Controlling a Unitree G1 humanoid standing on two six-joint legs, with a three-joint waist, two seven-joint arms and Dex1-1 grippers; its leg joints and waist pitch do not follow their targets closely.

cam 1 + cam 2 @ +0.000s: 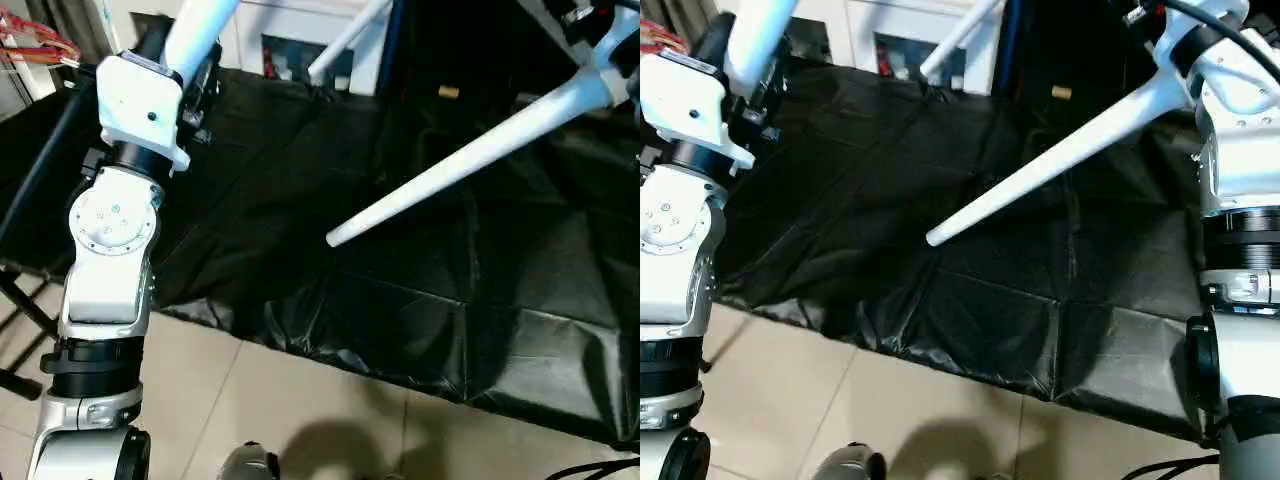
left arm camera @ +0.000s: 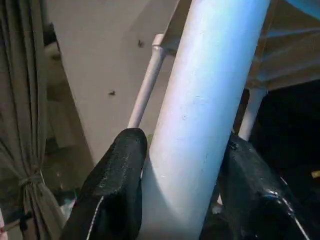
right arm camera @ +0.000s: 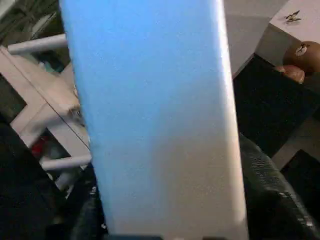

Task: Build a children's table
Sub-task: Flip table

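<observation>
Two white tapered tube legs of the children's table are held up over a black sheet. My left gripper [image 2: 185, 145] is shut on one leg [image 1: 200, 30], which rises steeply at the upper left; its black fingers [image 2: 117, 175] press on both sides of the tube. My right gripper [image 3: 170, 200] is shut on the thick end of the other leg [image 1: 470, 150]. That leg slants down from the upper right, and its thin tip [image 1: 335, 238] hangs just above the middle of the sheet. One right finger [image 3: 270, 190] shows beside the tube.
A crinkled black sheet [image 1: 300, 200] covers the work surface, its near edge meeting pale floor tiles [image 1: 250, 400]. Another white leg of the table hangs in the air at the back by white furniture. A small brown object [image 1: 448, 92] lies far back. A black frame [image 1: 30, 190] stands at left.
</observation>
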